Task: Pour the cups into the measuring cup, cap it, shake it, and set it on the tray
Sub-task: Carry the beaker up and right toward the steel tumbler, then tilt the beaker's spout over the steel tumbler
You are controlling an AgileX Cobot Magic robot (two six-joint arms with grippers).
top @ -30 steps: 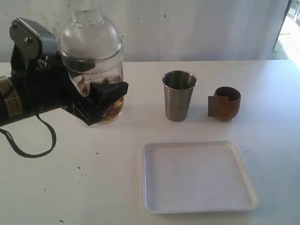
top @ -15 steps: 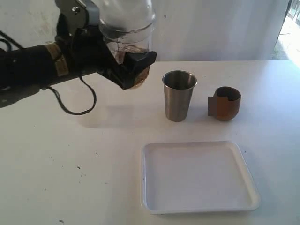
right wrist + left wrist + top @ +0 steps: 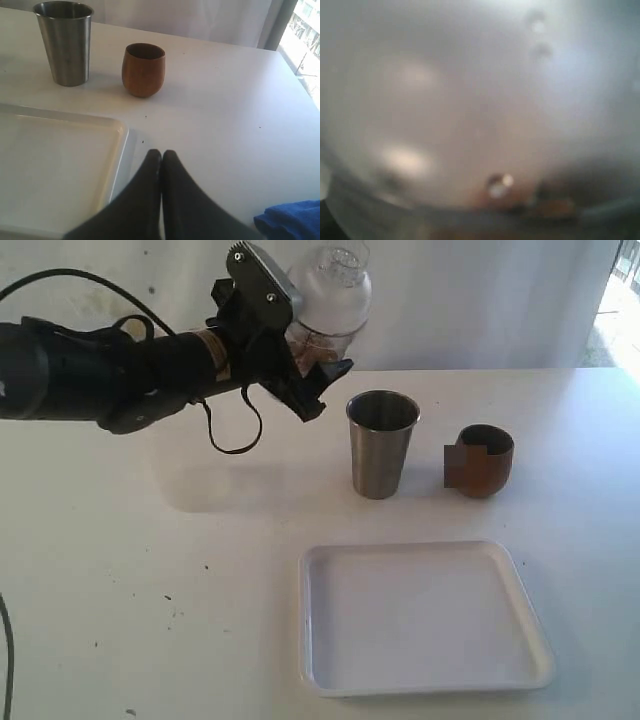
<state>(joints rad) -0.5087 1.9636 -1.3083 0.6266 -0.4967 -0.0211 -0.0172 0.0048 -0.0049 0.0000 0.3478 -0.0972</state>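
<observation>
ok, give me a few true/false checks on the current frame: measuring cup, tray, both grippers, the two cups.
1. The left gripper holds the measuring cup in the air. True.
2. The measuring cup stands on the tray. False: it is held up above the table, and nothing shows on the tray.
3. The measuring cup has its lid on. True.
4. The wooden cup lies on its side. False: it stands upright beside the steel tumbler.
5. The right gripper is shut on nothing. True.
</observation>
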